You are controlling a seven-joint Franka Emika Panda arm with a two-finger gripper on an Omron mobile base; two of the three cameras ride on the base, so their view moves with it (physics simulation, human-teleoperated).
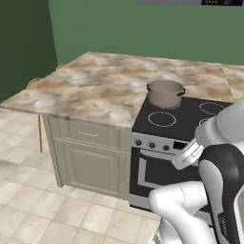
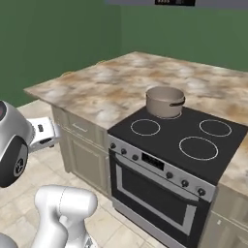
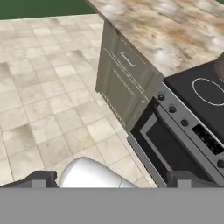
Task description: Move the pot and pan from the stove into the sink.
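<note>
The pot (image 1: 165, 93) stands on the back left burner of the stove (image 1: 187, 119), brownish-grey and round with small dark side handles; it also shows in the right base view (image 2: 165, 101). Bare white burner rings mark the other parts of the black cooktop (image 2: 193, 140). My gripper (image 3: 113, 180) is open, its two dark fingertips (image 3: 41, 178) wide apart with nothing between them. It hangs low in front of the stove's steel front panel (image 3: 188, 124), well short of the pot. The pan and the sink are out of view.
A marbled countertop (image 1: 100, 86) runs left of and behind the stove, over a beige cabinet (image 1: 88, 157) with a drawer and a door. The oven door (image 2: 155, 196) faces the tiled floor (image 3: 48, 109). Green walls stand behind.
</note>
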